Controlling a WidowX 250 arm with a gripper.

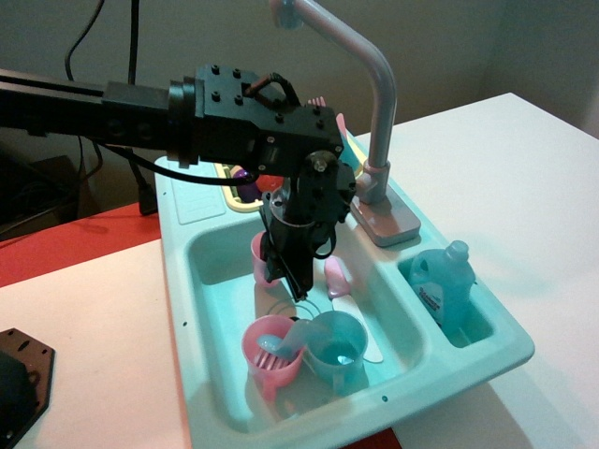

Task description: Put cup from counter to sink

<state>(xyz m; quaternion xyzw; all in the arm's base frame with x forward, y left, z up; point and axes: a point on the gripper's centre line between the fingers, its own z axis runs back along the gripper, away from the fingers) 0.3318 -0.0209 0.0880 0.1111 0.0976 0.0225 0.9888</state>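
We see the counter (192,192) on the left. Our gripper (292,271) squeezes the cup (261,258), holding it low inside the sink (201,253) so it won't drop far. A soap bottle (443,285) stands on the right.

A robot lab: toy sink (211,257) on a white tabletop (510,178).

Blue soap bottle (444,285), grey faucet (372,112)
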